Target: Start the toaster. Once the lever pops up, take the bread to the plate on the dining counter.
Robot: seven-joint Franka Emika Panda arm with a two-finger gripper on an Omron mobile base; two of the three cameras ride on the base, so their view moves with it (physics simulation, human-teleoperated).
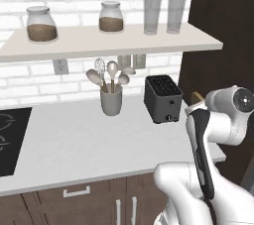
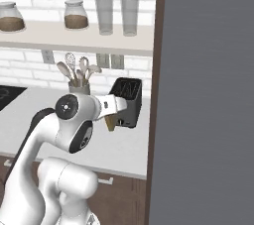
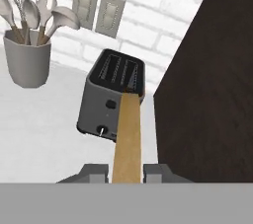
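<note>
Gripper [image 3: 126, 172] is clamped on the bread [image 3: 129, 134]: in the hand view the tan slice stands edge-on between the two finger tips [image 3: 97, 172] and runs up toward 12 o'clock, its far end over the right-hand slot area of the toaster [image 3: 112, 100]. Whether the far end touches the toaster top or sits just above it cannot be told.

Toaster sits on the pale worktop [image 1: 74, 144], upright, slots up, knobs low on the near face. Grey utensil cup [image 1: 111, 101] with spoons and a whisk at 9 o'clock from the toaster, apart from it. Dark tall cabinet panel [image 3: 212, 94] just beside the toaster at 3 o'clock.

In the left base view a tan corner of bread [image 1: 196, 97] shows behind the white wrist, at 3 o'clock from the toaster [image 1: 162, 98]. In the right base view the bread [image 2: 111, 121] hangs under the hand, in front of the toaster [image 2: 128, 102]
</note>
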